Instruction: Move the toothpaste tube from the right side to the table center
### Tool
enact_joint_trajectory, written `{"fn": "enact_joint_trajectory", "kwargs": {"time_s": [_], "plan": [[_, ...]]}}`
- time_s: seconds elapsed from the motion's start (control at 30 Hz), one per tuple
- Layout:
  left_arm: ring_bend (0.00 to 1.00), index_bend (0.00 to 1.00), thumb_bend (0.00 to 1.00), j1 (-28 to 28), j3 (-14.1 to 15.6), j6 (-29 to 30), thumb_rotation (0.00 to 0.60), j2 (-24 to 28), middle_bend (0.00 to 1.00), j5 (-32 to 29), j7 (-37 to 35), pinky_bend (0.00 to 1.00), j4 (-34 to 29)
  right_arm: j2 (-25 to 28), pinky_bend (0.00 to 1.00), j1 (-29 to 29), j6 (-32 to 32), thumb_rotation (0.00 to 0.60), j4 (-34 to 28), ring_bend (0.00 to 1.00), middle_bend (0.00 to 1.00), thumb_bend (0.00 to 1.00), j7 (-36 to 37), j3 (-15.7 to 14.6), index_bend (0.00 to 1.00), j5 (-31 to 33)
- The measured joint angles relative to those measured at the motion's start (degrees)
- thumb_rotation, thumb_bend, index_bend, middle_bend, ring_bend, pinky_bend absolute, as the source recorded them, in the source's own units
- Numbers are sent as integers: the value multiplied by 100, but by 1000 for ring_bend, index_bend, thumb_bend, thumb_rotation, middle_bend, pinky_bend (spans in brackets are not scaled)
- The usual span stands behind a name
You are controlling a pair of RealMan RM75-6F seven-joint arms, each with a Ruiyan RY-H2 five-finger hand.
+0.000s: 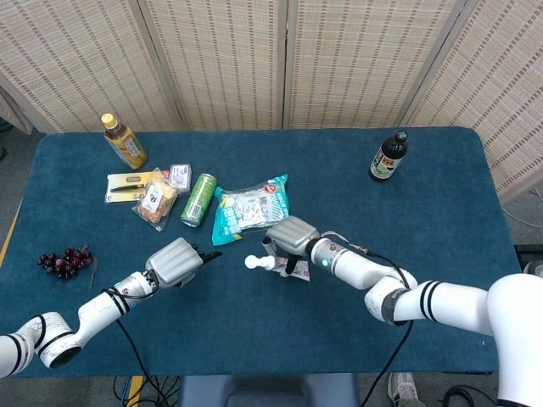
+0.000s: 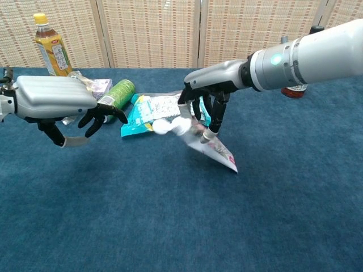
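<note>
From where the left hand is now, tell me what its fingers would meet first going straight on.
Likely the teal snack bag: the left hand has its fingers aimed toward it. Depth is unclear.

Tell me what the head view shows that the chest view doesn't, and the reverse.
Only the head view shows the bunch of grapes near the table's left edge, the yellow packet and the whole dark bottle at far right.

Only the chest view shows, side-on, the toothpaste tube's flat end touching the blue table while its capped end is raised.

Both show the right hand holding the tube, the left hand empty with fingers apart, the green can, the teal snack bag and the yellow-capped tea bottle.
</note>
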Motion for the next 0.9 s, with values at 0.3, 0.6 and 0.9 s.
{"fn": "enact_joint_trajectory", "kwargs": {"time_s": [0.3,0.6,0.9], "plan": [[417,123,392,112,-71,92,600,11,443,-123,46,685,-27,158,322,-107,263,600,-139,218,248,0,-68,85,201,146],[341,123,392,513,-294,560,600,56,379,-645,-84,552,-86,775,330,-667,1234,600,-706,246,321,123,-355,-29,203,283],[328,129,392,1319,-558,1463,600,203,367,-1426,-220,495,-251,1585,361,-1760,2823,600,-1595,283,366,254,-860,-288,249,415]]}}
